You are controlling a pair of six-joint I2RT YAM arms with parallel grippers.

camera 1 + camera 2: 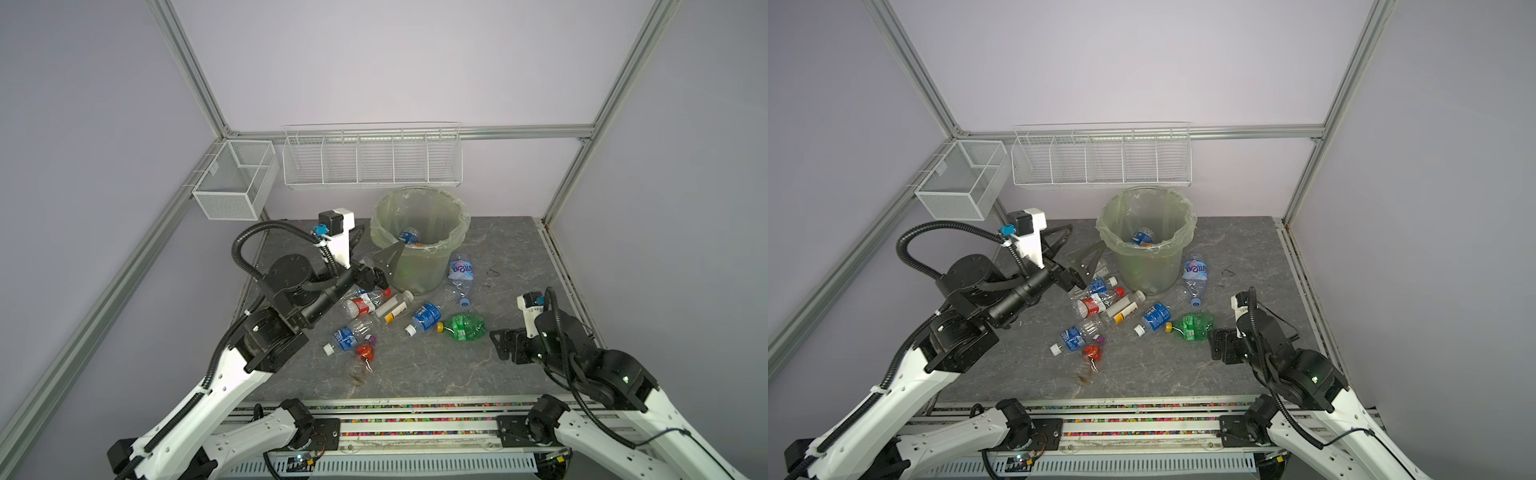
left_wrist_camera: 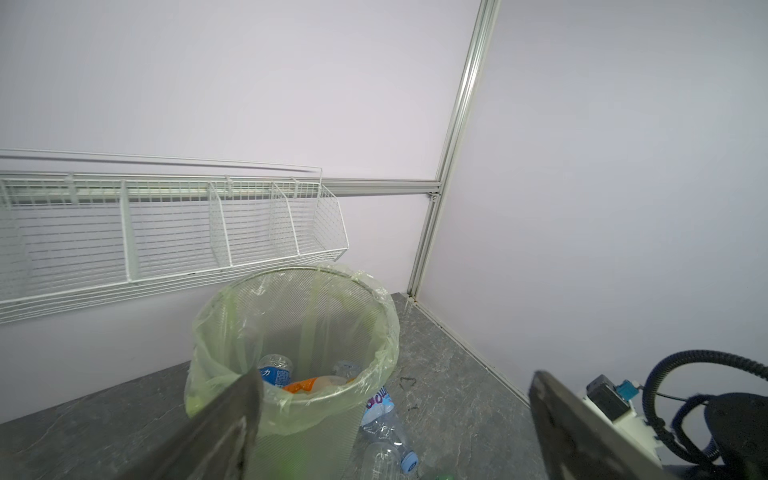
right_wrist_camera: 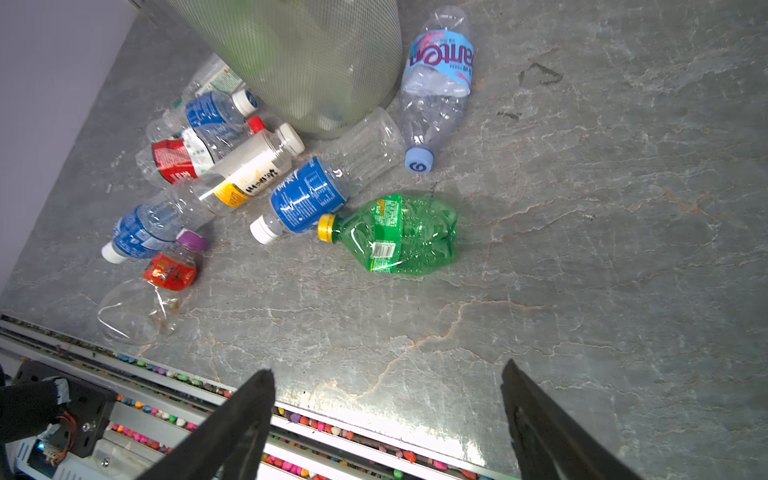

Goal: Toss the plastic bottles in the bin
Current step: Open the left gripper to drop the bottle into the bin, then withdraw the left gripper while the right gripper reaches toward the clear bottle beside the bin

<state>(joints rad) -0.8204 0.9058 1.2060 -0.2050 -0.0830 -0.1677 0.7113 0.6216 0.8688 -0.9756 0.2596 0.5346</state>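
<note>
Grey marbled tabletop [image 1: 415, 374]: most plastic bottles [image 3: 307, 199] are shown lying in front of the bin [image 1: 415, 270], with a few inside it. The left gripper [image 2: 395, 373] is held beside the bin's rim, jaws spread wide and empty. The right gripper [image 3: 388, 368] is likewise spread wide and empty, near the green bottle [image 3: 399, 235].

Both top views look down from high in front over the whole worktop [image 1: 436, 374]. The left wrist view faces the bin [image 2: 307, 428] closely (slightly from above); the right wrist view overlooks the green bottle [image 3: 399, 232].
</note>
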